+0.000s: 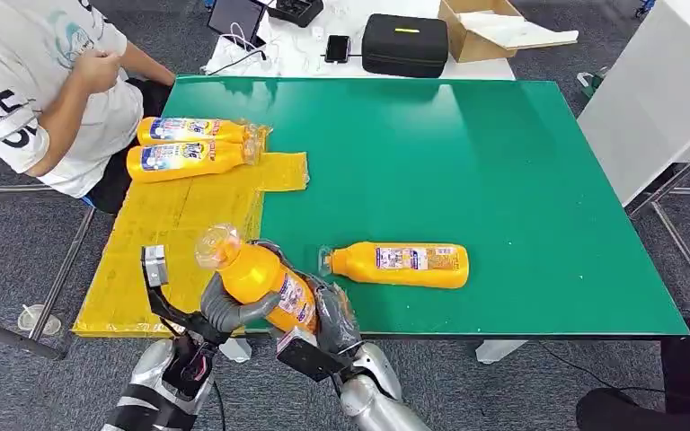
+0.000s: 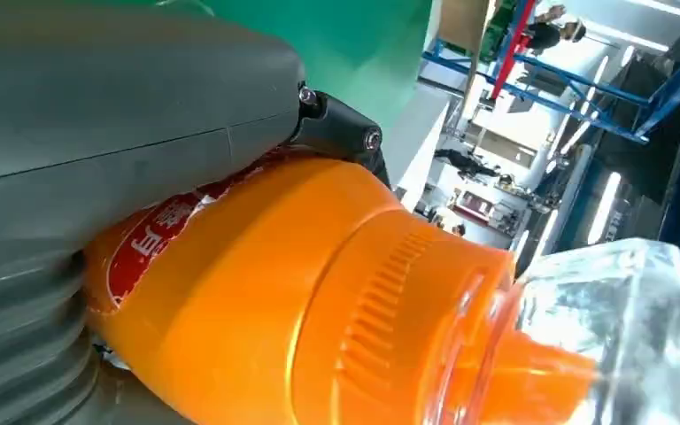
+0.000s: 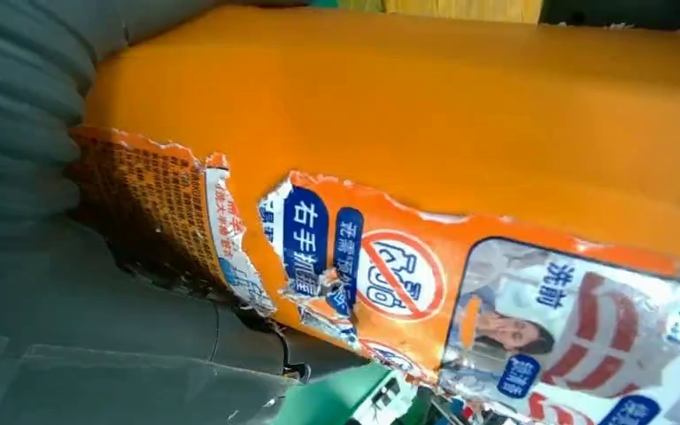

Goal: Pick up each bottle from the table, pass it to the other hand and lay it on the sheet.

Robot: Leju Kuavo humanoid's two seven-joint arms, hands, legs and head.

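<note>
- From the head view we see an orange bottle [image 1: 260, 278] held tilted above the near edge of the green table [image 1: 521, 171], clear cap toward the yellow sheet [image 1: 171, 233]; the left hand [image 1: 234, 307] is wrapped around its upper body, the right hand [image 1: 331, 316] is open beside its lower part.
- The left wrist view adds the ribbed orange collar and clear cap [image 2: 602, 328] close up, the grey thumb pressed on the bottle's shoulder.
- The right wrist view gives us the torn label [image 3: 390, 274] against the grey palm.
- Two more bottles [image 1: 193, 145] lie side by side at the sheet's far end; another bottle [image 1: 400, 265] lies on the bare green surface, near the held one.
- A person [image 1: 45, 90] in a white shirt sits at the table's far left corner.
- Beyond the table, a white desk holds a black case [image 1: 404, 45], a phone [image 1: 338, 48] and an open cardboard box [image 1: 485, 31]; we cannot tell what is inside.
</note>
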